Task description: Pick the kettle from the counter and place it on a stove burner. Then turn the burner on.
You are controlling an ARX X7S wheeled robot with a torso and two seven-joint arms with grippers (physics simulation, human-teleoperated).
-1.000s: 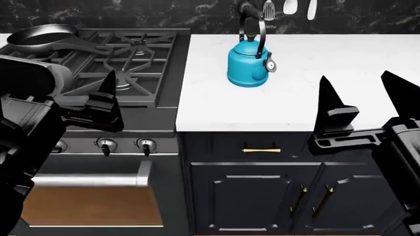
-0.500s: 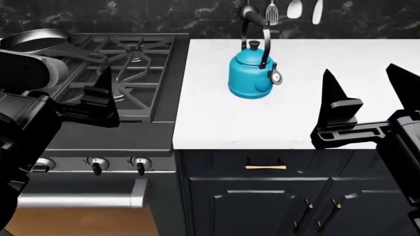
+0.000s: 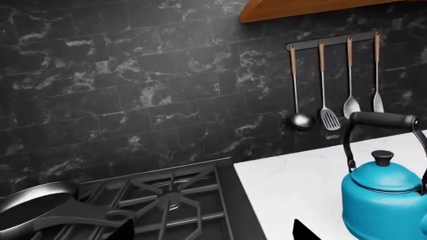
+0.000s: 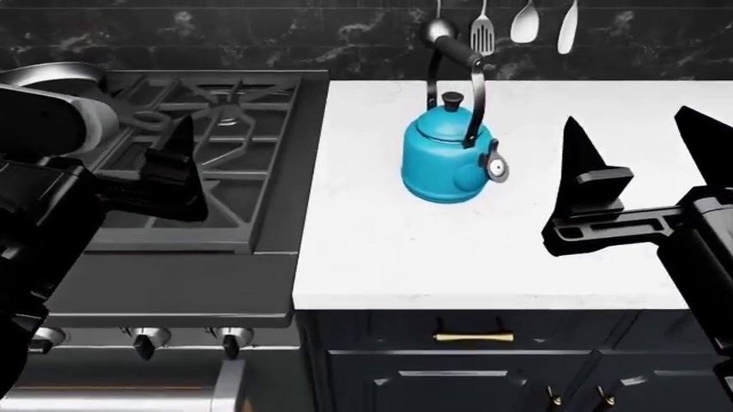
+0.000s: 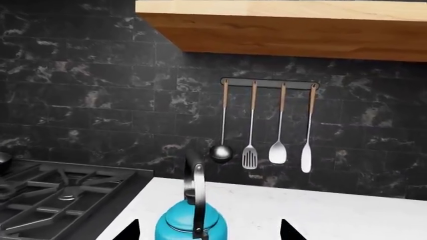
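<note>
The blue kettle (image 4: 449, 154) stands upright on the white counter (image 4: 378, 249), near the stove, its black handle raised. It also shows in the left wrist view (image 3: 383, 200) and the right wrist view (image 5: 190, 226). The stove burner (image 4: 235, 96) lies under its black grate at left, also seen in the left wrist view (image 3: 170, 200). My right gripper (image 4: 641, 163) is open and empty over the counter, right of the kettle and apart from it; in its own view (image 5: 209, 232) the kettle sits beyond the jaws. My left gripper (image 3: 213, 232) is open and empty above the stove's right part; one finger (image 4: 184, 163) shows.
A dark frying pan (image 4: 46, 75) sits on the back left burner. Several utensils (image 4: 521, 21) hang on the black tiled wall behind the counter. Stove knobs (image 4: 143, 339) line the front. Navy cabinets with a brass handle (image 4: 472, 337) are below. A wooden shelf (image 5: 280, 25) hangs above.
The head view has shifted forward over the counter, so stove, kettle and counter sit lower in it. Both grippers stay open and empty. The kettle has not moved on the counter.
</note>
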